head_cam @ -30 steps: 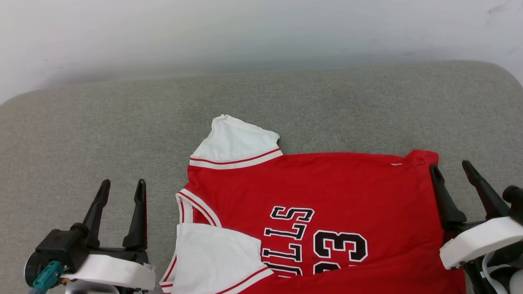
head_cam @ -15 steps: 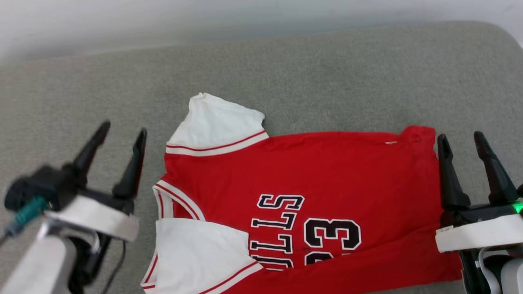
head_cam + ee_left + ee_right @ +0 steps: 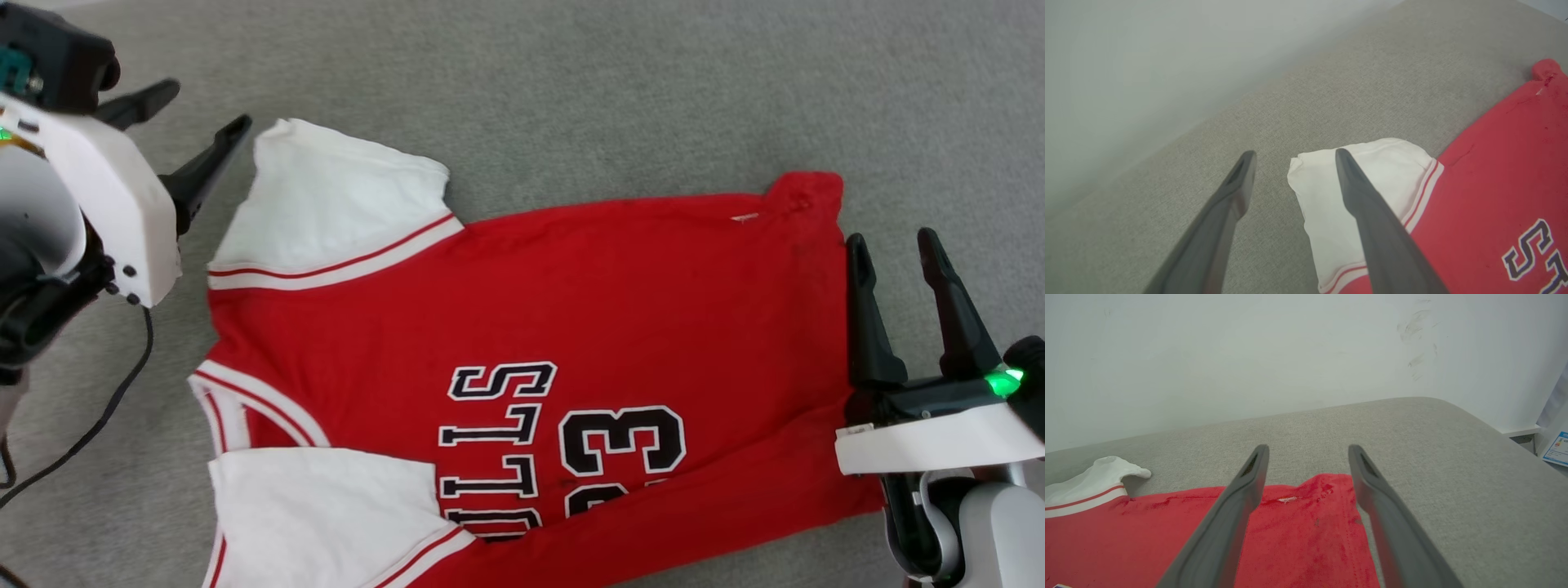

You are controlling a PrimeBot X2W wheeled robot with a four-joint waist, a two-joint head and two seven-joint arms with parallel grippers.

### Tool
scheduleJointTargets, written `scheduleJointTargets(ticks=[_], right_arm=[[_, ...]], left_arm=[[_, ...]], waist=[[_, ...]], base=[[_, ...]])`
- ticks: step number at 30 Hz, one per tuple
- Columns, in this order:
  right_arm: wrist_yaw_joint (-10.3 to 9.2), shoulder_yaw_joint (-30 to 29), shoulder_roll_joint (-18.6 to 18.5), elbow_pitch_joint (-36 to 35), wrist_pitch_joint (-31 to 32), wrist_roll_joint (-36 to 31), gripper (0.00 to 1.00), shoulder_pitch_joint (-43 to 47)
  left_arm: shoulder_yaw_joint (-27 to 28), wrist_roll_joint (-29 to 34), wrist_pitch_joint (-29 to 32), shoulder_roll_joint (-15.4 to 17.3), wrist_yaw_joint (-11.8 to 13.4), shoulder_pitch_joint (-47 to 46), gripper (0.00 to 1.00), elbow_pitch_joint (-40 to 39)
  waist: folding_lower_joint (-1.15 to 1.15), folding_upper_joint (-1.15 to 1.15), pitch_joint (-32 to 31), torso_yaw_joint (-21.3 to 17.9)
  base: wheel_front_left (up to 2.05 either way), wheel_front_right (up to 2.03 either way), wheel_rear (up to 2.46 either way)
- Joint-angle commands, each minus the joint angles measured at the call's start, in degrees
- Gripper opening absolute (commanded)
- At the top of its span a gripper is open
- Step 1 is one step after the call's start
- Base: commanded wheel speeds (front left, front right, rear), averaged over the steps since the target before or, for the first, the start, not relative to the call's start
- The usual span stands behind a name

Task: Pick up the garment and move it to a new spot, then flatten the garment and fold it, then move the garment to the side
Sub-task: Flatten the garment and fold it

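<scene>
The garment [image 3: 571, 310], a red jersey with white sleeves and black "BULLS 23" print facing up, lies spread on the grey cushion [image 3: 571, 90], collar toward the left. My left gripper [image 3: 204, 106] hangs open at the upper left, its fingertips beside the far white sleeve [image 3: 326, 196]. In the left wrist view that gripper [image 3: 1294, 157] spreads over the tip of the sleeve [image 3: 1327, 192]. My right gripper [image 3: 894, 241] stands open at the jersey's right hem edge. The right wrist view shows its tips [image 3: 1308, 449] above the red hem corner [image 3: 1310, 506]. Neither holds anything.
A pale wall [image 3: 1249, 355] rises behind the cushion's far edge. The cushion's rounded right corner [image 3: 1494, 437] drops off toward a white ledge. A black cable [image 3: 98, 425] trails from my left arm over the cushion at the lower left.
The head camera has tilted down, so the jersey sits larger and the wall has left the view. My left gripper sank and moved forward to the far white sleeve. The right gripper stays by the hem.
</scene>
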Motion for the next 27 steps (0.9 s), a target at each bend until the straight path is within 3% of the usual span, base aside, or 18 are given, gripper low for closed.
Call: scheduleJointTargets(ticks=[1, 7, 11, 17, 24, 26, 27], right_arm=[[-0.02, 0.2, 0.3, 0.2, -0.5, 0.2, 1.0, -1.1], [-0.02, 0.9, 0.9, 1.9, -2.7, 1.0, 1.0, -3.0], [-0.02, 1.2, 1.0, 3.0, -3.7, 1.6, 1.0, -3.5], [-0.02, 2.6, 1.1, 5.1, -4.7, 2.0, 1.0, -4.4], [-0.02, 3.5, 1.1, 7.2, -5.4, 2.9, 1.0, -5.4], [-0.02, 3.5, 1.1, 7.8, -5.6, 2.6, 1.0, -5.6], [-0.02, 3.4, 1.1, 8.0, -5.6, 2.6, 1.0, -5.7]], left_arm=[[-1.1, -1.6, 2.4, 0.8, 0.0, -0.8, 1.0, 0.4], [-4.9, -8.7, 17.0, 4.4, 0.0, -10.6, 1.0, 4.3], [-7.3, -11.7, 22.4, 4.8, 0.0, -14.7, 1.0, 8.0], [-10.6, -11.9, 24.8, 5.4, 0.0, -17.7, 1.0, 13.4], [-17.6, -9.4, 23.5, 7.1, 0.0, -17.3, 1.0, 17.1], [-19.0, -10.9, 23.1, 6.7, 0.0, -16.6, 0.0, 18.1], [-19.5, -11.8, 22.8, 6.4, 0.0, -16.3, 0.0, 18.2]], waist=[[-0.01, 0.0, 2.2, -2.2], [-0.01, 0.0, 5.6, -4.9], [-0.01, 0.0, 6.8, -6.3], [-0.01, 0.0, 8.4, -7.5], [-0.01, 0.0, 9.4, -8.2], [-0.01, 0.0, 9.3, -8.1], [-0.01, 0.0, 9.0, -8.1]], base=[[0.0, 0.0, 0.0], [0.0, 0.0, 0.0], [0.0, 0.0, 0.0], [0.0, 0.0, 0.0], [0.0, 0.0, 0.0], [0.0, 0.0, 0.0], [0.0, 0.0, 0.0]])
